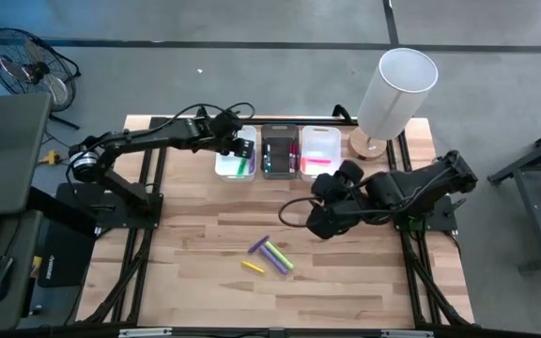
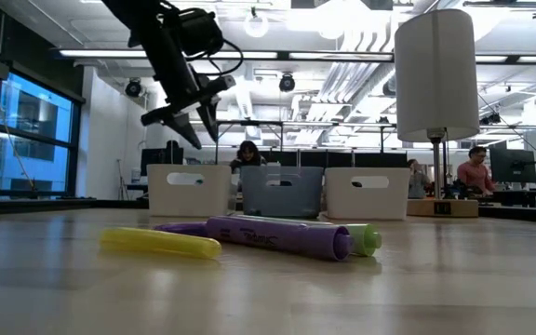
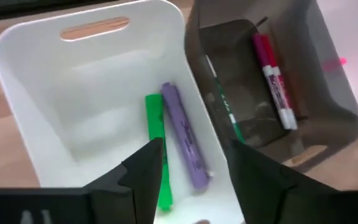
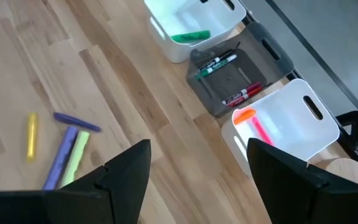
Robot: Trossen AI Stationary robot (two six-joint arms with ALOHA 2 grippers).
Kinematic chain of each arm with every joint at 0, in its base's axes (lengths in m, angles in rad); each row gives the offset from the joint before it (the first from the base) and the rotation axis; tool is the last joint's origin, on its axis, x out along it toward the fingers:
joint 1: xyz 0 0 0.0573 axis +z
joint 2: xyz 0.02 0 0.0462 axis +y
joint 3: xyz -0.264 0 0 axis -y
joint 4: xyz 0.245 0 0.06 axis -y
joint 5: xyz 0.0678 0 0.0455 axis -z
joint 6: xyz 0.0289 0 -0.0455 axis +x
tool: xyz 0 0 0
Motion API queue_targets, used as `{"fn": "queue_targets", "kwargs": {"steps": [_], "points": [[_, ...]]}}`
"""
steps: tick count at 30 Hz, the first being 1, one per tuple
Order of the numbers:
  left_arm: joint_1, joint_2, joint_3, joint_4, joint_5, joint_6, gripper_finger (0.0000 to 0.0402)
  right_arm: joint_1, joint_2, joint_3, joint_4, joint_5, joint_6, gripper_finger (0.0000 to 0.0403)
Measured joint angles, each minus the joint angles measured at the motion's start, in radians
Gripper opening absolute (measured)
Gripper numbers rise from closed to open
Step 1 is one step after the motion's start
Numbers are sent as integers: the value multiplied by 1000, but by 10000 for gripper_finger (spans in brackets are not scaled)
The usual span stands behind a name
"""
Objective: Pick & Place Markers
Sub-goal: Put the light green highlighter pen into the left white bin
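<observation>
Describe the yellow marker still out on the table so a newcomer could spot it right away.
Start at the row of three bins along the table's far edge, then come toward the near edge to the small cluster of loose markers on bare wood. The yellow marker is the shortest one, lying apart at the cluster's near-left edge, beside purple and light green ones.

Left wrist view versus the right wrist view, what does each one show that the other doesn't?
Only the left wrist view shows the purple marker lying beside the green marker in the left white bin, under the left hand, which is open.

Only the right wrist view shows the four loose markers on the table and most of the right white bin.

Both show the dark middle bin.
</observation>
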Motion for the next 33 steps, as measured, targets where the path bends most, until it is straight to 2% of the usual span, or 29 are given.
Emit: {"fn": "queue_targets", "kwargs": {"steps": [5, 9, 15, 20, 23, 29, 33], "points": [[-9, -42, 23, -6, 7, 42, 177, 28, 0, 0, -12, 2, 23, 256], [-72, -104, 47, -11, -18, 45, 163, 50, 0, 0, -22, 13, 26, 256], [-284, -175, 63, -13, -153, -8, 139, 72, 0, 0, -20, 43, 50, 256], [-482, -174, 63, -45, -175, -83, 129, 81, 5, 0, 5, 92, 50, 256], [-605, -174, 62, -56, -249, -153, 128, 89, 30, 0, 34, 118, 41, 256], [-807, -166, 39, -101, -437, -315, 128, 94, 111, -1, 91, 96, 9, 256], [-927, -166, 22, -160, -504, -399, 128, 94, 156, -1, 157, 38, 9, 256]]}}
